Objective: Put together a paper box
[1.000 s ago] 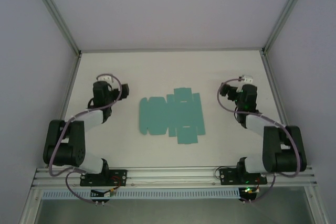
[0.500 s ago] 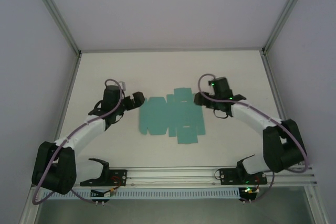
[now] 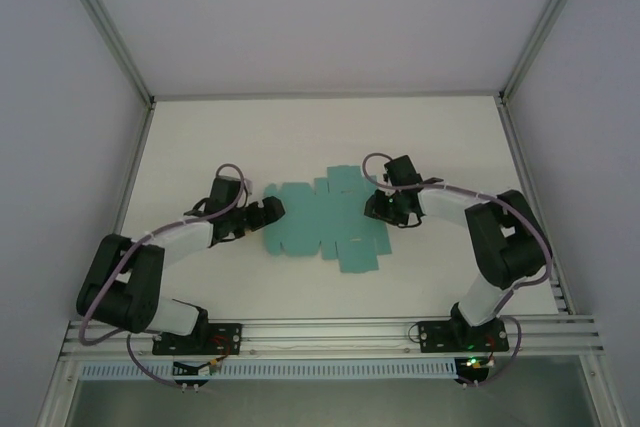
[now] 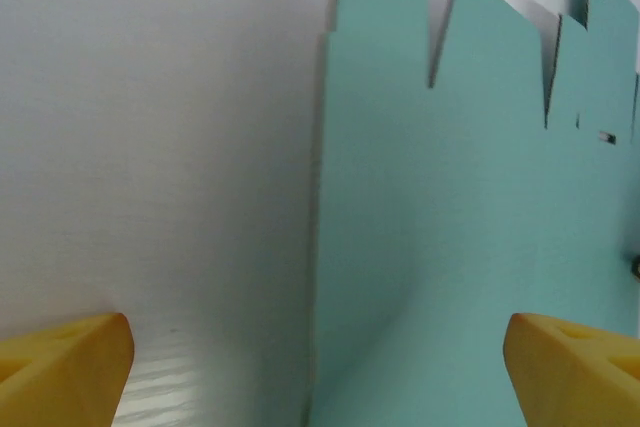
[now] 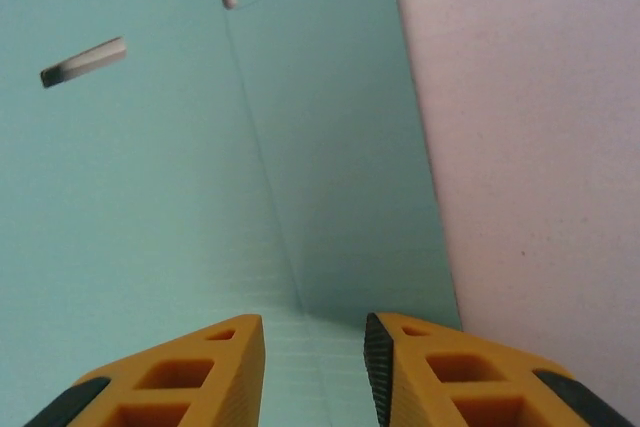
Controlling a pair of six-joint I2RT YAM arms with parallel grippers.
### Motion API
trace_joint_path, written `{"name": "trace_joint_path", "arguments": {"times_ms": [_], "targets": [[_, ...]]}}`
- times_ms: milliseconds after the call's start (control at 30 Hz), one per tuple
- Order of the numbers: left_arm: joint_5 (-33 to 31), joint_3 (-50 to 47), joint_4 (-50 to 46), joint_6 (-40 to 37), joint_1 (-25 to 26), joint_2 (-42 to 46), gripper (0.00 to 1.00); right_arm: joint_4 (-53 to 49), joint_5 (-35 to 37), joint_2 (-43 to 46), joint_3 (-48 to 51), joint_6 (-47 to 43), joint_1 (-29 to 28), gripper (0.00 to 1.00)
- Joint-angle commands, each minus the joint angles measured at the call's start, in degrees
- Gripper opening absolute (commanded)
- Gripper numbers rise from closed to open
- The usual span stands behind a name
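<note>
Box [image 3: 325, 222] sheet lies flat | left gripper [image 3: 271, 211] wide apart across its left edge, I judge to pin it | right gripper [image 3: 379, 205] jaws near together over right crease, whether clamped I cannot tell

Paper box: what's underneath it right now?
The paper box lies unfolded on the white table, which shows around its edges. Anything beneath the card itself is covered.
</note>
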State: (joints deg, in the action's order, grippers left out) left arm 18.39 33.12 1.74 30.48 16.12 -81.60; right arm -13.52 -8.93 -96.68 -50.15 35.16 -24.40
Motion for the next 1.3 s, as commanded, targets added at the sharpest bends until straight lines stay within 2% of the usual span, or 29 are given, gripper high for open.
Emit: {"name": "trace_joint_path", "arguments": {"times_ms": [0, 167, 267, 367, 433, 500, 567, 633, 667, 767, 833, 967, 1033, 1067, 1100, 1267], "targets": [[8.5, -0.2, 6.4, 0.8, 0.8, -3.1, 0.90, -0.7, 1.3, -3.9, 2.0, 1.0, 0.1, 0.34], [14.8, -0.8, 13.6, 3.1, 1.5, -5.3, 0.82, 0.1, 1.6, -5.7, 2.8, 1.7, 0.2, 0.34], [16.5, -3.2, 21.8, 6.6, 2.1, -4.2, 0.70, 2.1, -0.4, -6.1, 4.0, 2.3, 0.1, 0.33], [16.1, -4.1, 25.6, 7.9, 2.4, -3.0, 0.55, 4.7, -1.8, -5.5, 5.8, 2.6, 0.1, 0.32], [16.0, -3.5, 25.5, 8.0, 2.5, -2.1, 0.41, 4.2, -1.2, -4.9, 6.1, 2.2, 0.1, 0.33], [16.0, -3.0, 25.3, 7.8, 2.8, -0.7, 0.32, 4.0, -0.9, -4.1, 6.3, 1.7, 0.1, 0.33], [15.7, -1.8, 22.4, 6.4, 3.2, 1.2, 0.24, 3.6, -0.8, -2.6, 6.2, 0.9, 0.2, 0.34], [14.4, -0.3, 18.0, 4.5, 3.6, 3.3, 0.03, 2.2, -0.2, 0.0, 5.6, 0.5, 0.2, 0.36], [13.9, 0.2, 16.5, 3.9, 3.7, 4.2, 0.00, 1.9, -0.2, 1.5, 5.4, 0.0, 0.2, 0.37], [14.4, 1.1, 13.9, 2.7, 3.8, 7.4, 0.00, 0.2, 0.2, 7.1, 4.2, -1.9, 0.3, 0.42], [15.0, 1.4, 13.1, 2.7, 4.0, 9.9, 0.00, -2.5, 1.2, 11.2, 2.8, -2.7, 0.7, 0.50], [17.6, 1.9, 13.6, 4.0, 4.1, 15.2, 0.00, -4.6, -0.8, 20.4, 2.8, -5.5, 2.7, 0.73], [18.2, 2.6, 12.9, 5.5, 4.1, 18.5, 0.00, -4.6, -3.1, 25.4, 3.6, -7.1, 4.6, 0.90], [18.6, 3.1, 12.5, 6.0, 4.1, 20.1, 0.00, -4.2, -5.0, 27.6, 4.1, -8.0, 5.8, 0.95], [19.0, 3.6, 12.5, 6.9, 4.1, 21.9, 0.00, -3.2, -9.2, 29.8, 5.0, -9.3, 7.6, 0.96], [18.0, 4.9, 11.4, 9.5, 4.0, 30.5, 0.00, 1.6, -28.9, 34.2, 6.9, -6.4, 17.6, 0.94]]}}
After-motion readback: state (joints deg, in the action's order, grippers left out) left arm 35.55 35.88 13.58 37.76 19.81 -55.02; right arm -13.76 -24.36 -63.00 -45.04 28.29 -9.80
